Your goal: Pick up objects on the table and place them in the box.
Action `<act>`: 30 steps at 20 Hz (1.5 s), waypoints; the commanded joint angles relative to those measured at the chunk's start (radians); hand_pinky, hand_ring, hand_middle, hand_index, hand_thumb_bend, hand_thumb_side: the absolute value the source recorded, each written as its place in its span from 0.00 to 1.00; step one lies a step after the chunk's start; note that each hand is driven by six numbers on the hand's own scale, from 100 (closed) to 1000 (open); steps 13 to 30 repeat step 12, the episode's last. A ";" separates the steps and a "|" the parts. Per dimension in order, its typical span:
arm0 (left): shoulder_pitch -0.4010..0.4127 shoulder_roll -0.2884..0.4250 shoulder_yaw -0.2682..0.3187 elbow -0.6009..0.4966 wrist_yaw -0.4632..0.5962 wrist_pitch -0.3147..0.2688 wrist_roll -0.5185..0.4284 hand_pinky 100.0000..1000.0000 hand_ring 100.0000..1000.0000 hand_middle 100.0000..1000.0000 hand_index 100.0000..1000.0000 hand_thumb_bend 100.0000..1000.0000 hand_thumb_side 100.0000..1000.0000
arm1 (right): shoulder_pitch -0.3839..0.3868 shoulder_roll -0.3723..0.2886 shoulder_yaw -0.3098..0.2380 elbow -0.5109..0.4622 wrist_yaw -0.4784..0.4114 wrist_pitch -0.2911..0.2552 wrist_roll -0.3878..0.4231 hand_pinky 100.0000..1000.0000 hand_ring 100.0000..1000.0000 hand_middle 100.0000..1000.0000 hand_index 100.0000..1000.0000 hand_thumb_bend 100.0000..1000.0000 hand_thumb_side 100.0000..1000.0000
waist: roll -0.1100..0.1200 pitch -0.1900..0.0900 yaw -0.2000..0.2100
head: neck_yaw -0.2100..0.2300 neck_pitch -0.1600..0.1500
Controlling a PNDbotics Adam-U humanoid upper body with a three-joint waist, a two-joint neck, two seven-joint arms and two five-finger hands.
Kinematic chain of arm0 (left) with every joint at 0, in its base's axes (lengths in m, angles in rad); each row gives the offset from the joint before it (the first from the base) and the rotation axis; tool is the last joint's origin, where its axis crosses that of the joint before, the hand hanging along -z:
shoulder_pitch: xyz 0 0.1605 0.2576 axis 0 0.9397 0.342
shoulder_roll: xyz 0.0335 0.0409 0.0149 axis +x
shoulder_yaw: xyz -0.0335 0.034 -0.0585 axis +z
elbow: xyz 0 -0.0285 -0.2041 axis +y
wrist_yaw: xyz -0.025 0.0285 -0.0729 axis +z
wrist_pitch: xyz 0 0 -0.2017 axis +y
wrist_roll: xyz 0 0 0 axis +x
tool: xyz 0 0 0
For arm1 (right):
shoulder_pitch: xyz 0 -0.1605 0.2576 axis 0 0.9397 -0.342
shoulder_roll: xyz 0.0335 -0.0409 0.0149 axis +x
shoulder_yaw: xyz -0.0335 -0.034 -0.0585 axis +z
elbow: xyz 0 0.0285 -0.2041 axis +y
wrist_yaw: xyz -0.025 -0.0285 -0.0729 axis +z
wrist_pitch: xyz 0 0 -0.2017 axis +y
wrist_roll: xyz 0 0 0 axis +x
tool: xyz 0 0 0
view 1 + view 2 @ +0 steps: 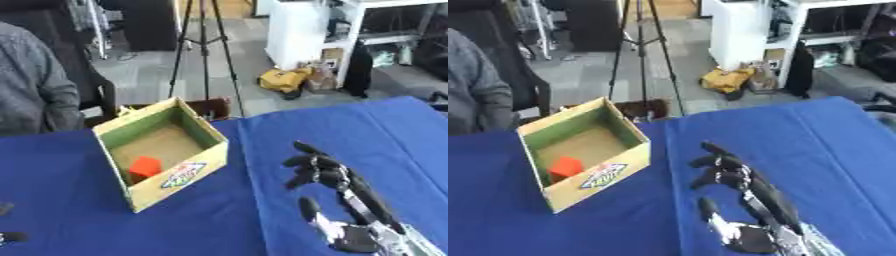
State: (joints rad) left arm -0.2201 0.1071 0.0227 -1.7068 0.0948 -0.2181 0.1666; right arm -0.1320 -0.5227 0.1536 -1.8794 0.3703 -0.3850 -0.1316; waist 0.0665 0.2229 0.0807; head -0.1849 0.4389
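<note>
A cardboard box (166,150) sits open-topped on the blue-covered table (105,225), already holding an orange block (144,167) in its near corner. The right robot hand (337,200) hovers just beside it — fingers loosely spread, holding nothing. Only dark fingertips of the left robot hand (10,236) show at the lower-left edge — whether they are open, I cannot tell.

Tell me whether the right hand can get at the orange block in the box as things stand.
Probably yes. The right hand is open above the blue cloth, right of the box; the box is open-topped and the orange block lies uncovered, though the near wall means reaching in from above.
</note>
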 commanded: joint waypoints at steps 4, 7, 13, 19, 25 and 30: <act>0.013 0.027 0.004 0.011 0.006 -0.004 0.008 0.43 0.77 0.60 0.60 0.00 1.00 | 0.113 0.080 -0.087 -0.108 -0.098 0.090 0.073 0.65 1.00 0.73 0.59 0.00 0.86 | 0.007 -0.027 -0.014 | 0.024 0.024; 0.023 0.029 -0.006 0.023 0.012 -0.003 0.000 0.42 0.76 0.59 0.60 0.00 1.00 | 0.174 0.127 -0.119 -0.119 -0.138 0.130 0.110 0.64 1.00 0.72 0.58 0.00 0.87 | 0.012 -0.036 -0.018 | 0.029 0.037; 0.033 0.030 -0.008 0.028 0.018 -0.003 -0.002 0.42 0.76 0.59 0.60 0.00 1.00 | 0.184 0.156 -0.149 -0.121 -0.202 0.194 0.162 0.64 1.00 0.71 0.58 0.00 0.87 | 0.015 -0.042 -0.023 | 0.033 0.047; 0.033 0.030 -0.008 0.028 0.018 -0.003 -0.002 0.42 0.76 0.59 0.60 0.00 1.00 | 0.184 0.156 -0.149 -0.121 -0.202 0.194 0.162 0.64 1.00 0.71 0.58 0.00 0.87 | 0.015 -0.042 -0.023 | 0.033 0.047; 0.033 0.030 -0.008 0.028 0.018 -0.003 -0.002 0.42 0.76 0.59 0.60 0.00 1.00 | 0.184 0.156 -0.149 -0.121 -0.202 0.194 0.162 0.64 1.00 0.71 0.58 0.00 0.87 | 0.015 -0.042 -0.023 | 0.033 0.047; 0.033 0.030 -0.008 0.028 0.018 -0.003 -0.002 0.42 0.76 0.59 0.60 0.00 1.00 | 0.184 0.156 -0.149 -0.121 -0.202 0.194 0.162 0.64 1.00 0.71 0.58 0.00 0.87 | 0.015 -0.042 -0.023 | 0.033 0.047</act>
